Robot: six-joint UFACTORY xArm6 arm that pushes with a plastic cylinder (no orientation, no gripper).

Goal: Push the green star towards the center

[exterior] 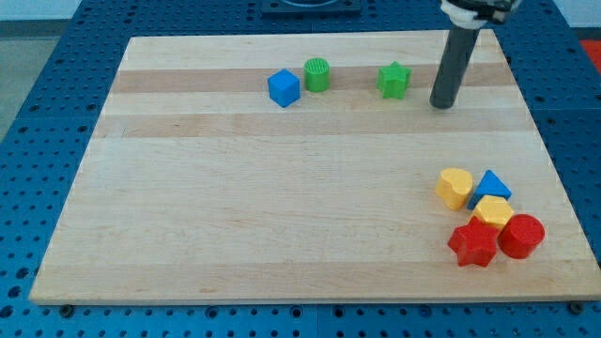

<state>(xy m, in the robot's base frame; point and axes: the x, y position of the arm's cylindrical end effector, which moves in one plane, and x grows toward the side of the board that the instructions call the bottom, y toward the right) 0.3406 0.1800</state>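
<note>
Eight small blocks sit on a pale wooden board (282, 216), itself laid on a blue perforated table (38, 56). By colour: two green, two blue, two yellow, two red.

Three blocks form a row near the view's top. The green star (394, 81), the task's block, lies right of centre in that row, at about 1 o'clock from the board's middle. The green cylinder (317, 74) stands well to its 9 o'clock, with the blue cube (284, 88) just beside the cylinder at 8 o'clock.

My tip (441, 105) rests on the board near the star, at roughly its 4 o'clock, apart from it. The arm carries a plain dark rod, so there are no jaws to describe.

Five blocks cluster toward the view's bottom right: a yellow heart (454, 187), a blue triangle (492, 185) at its 3 o'clock, a yellow hexagon (492, 212) below them, a red star (472, 244) and a red cylinder (521, 236). No container appears; every block lies directly on the board.
</note>
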